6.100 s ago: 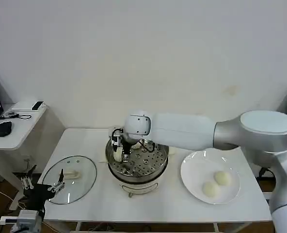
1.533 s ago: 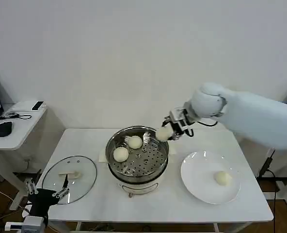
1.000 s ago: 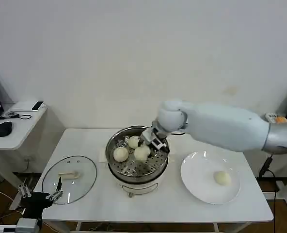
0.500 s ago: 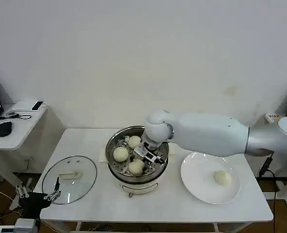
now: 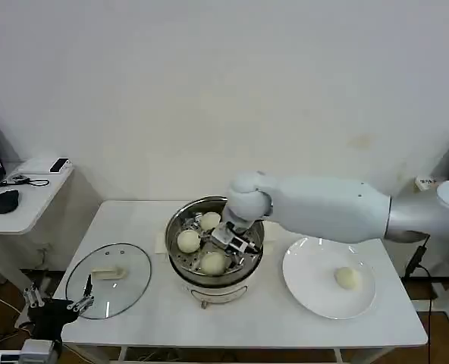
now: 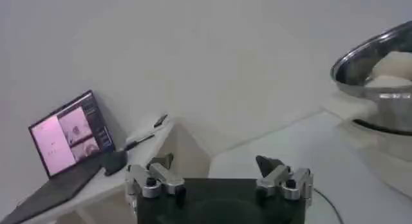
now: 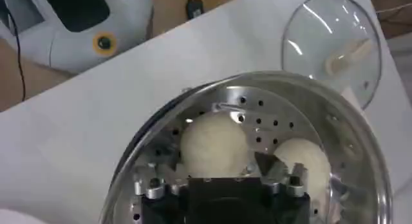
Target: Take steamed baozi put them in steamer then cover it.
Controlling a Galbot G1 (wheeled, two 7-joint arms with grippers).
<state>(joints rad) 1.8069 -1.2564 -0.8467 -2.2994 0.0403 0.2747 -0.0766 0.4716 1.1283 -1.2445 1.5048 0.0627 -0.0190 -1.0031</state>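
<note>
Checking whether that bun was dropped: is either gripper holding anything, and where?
Nothing held. The right gripper hangs open over the steamer, the bun lying free; the left gripper is open, empty.

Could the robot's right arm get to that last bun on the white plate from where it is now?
Probably yes. The last bun lies alone on the white plate with nothing over it, just beside the steamer where the open right gripper hangs.
</note>
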